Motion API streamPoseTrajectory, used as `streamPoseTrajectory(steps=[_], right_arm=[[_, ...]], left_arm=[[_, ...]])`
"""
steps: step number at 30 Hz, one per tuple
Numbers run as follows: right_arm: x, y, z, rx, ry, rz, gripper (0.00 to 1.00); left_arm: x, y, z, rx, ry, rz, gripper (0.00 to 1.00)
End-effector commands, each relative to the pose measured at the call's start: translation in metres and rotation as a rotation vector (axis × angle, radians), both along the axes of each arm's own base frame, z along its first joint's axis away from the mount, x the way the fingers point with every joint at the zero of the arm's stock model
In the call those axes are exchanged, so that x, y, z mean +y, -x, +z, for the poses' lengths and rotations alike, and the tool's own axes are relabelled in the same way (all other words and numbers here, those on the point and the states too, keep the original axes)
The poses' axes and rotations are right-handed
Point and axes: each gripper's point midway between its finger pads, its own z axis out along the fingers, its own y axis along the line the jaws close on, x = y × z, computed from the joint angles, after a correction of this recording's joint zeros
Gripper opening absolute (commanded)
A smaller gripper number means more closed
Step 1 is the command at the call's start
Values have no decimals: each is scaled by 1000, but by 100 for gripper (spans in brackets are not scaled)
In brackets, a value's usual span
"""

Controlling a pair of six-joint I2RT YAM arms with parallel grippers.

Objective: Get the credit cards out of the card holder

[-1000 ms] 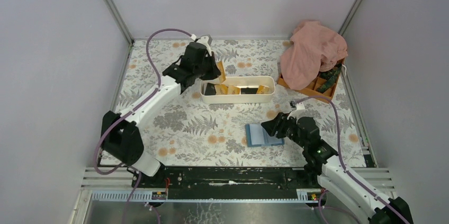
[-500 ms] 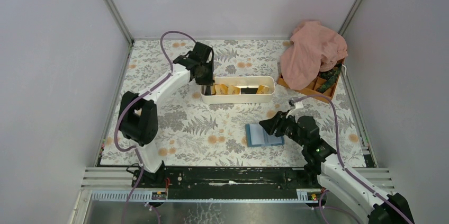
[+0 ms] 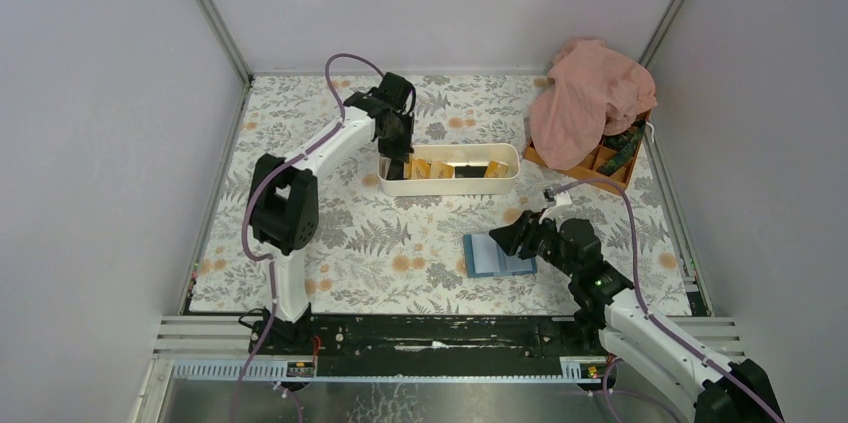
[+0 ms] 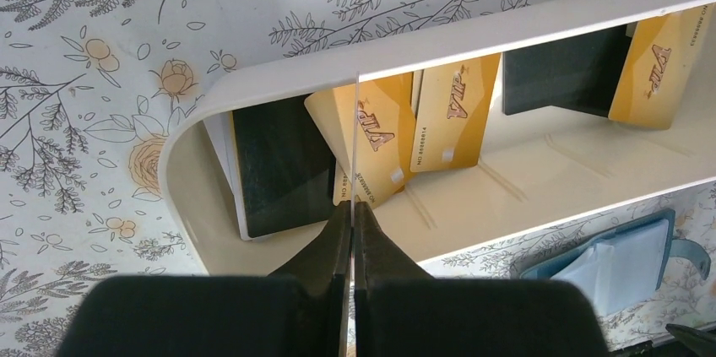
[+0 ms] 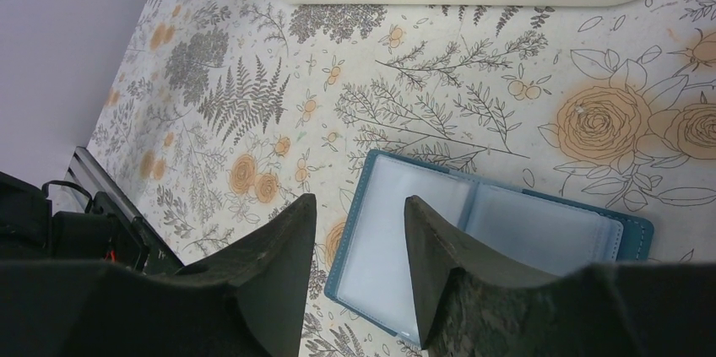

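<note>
Pinching a credit card (image 4: 356, 137) edge-on between tightly pressed jaws, the left gripper (image 4: 353, 203) hangs over the left end of the white tray (image 4: 253, 91). The card's long axis points straight out from the fingertips and down into the tray. Just beyond those fingertips, more credit cards (image 4: 456, 112), gold and black, lean against the tray's far wall, so a release here would likely drop this one among them.

To the right, the right gripper (image 5: 359, 205) hovers with jaws partly open and nothing between them, well apart from the tray. The card holder (image 5: 507, 230) lies open and flat on the floral tablecloth (image 5: 473, 78), just below and ahead of its fingertips. Its long axis runs roughly along the line from one finger to the other and on past the right-hand finger. The clear pockets facing up look empty. Being much the nearer arm, the right seems the one to handle the holder next.
</note>
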Motion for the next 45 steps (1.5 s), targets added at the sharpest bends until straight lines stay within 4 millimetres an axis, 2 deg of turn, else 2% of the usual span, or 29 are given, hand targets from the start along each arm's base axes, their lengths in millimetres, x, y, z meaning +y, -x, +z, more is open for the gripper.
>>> streamPoseTrajectory(steps=[1,11,16,19,22,33,40,45], right_arm=[[3,-6,11,-52,-17,1,50],[3,-6,7,-42,-15,2,50],[3,-6,6,-41,-15,-1,50],[2,-6,5,-38,-13,-2,50],[2,-6,4,-37,-11,-2,50],[2,-7,-1,-21,-6,-7,50],[0,-8,-4,-16,11,-16,50],[-3,-10,-7,-12,29,-29,50]], left_arm=[[3,1,-5,32,-23,-25,0],[5,7,-21,75,-47,-22,0],[8,5,-36,98,-72,-5,0],[10,3,-38,92,-81,5,0],[9,0,-32,66,-73,11,3],[5,-3,-12,2,-49,13,43],[9,4,13,-75,-30,46,44],[22,5,63,-317,59,135,47]])
